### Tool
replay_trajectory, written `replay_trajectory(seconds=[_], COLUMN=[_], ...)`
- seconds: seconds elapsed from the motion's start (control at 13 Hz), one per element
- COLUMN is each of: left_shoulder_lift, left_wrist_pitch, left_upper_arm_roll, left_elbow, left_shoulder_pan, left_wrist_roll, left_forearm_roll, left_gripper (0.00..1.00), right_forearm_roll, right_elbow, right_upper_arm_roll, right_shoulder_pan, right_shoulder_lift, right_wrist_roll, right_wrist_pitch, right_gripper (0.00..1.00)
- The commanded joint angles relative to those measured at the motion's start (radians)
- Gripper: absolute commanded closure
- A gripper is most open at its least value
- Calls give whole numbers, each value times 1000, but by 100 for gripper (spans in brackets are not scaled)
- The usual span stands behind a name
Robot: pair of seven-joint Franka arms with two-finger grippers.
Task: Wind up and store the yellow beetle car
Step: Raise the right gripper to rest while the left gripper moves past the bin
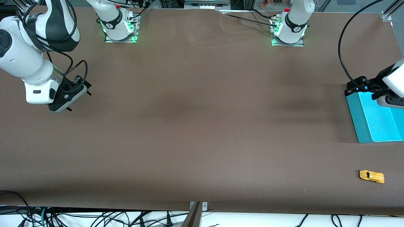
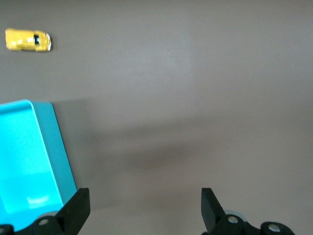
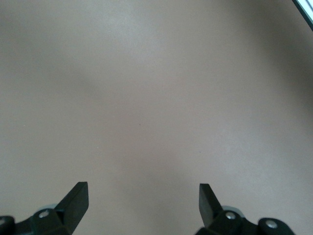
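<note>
Teal tray [image 1: 359, 121] near yellow beetle car [image 1: 371, 176]

The right gripper [image 3: 142, 205] hangs over bare brown table [image 3: 146, 98] with its two dark fingertips [image 3: 76, 198] spread wide and nothing between them. The tabletop under it is plain and matte, lighter across the middle, with a thin pale strip [image 3: 304, 7] cutting one corner
</note>
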Motion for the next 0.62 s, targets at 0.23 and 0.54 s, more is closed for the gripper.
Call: replay_trajectory(seconds=[0.23, 0.54], left_shoulder_lift=[171, 273], left_wrist_pitch=[-14, 41], left_upper_arm_roll=[-5, -5], left_elbow=[214, 330], left_shoulder_pan=[53, 113], left_wrist_roll=[280, 531], left_forearm_roll=[23, 18], left_gripper=[0, 0], right_forearm_roll=[-1, 10], right_elbow=[12, 25], right_upper_arm_roll=[-65, -79], right_shoulder_pan=[77, 111], right_shoulder_lift=[-45, -59], right_wrist_roll=[202, 316], right_wrist_pitch=[-68, -81], right_gripper=[0, 0])
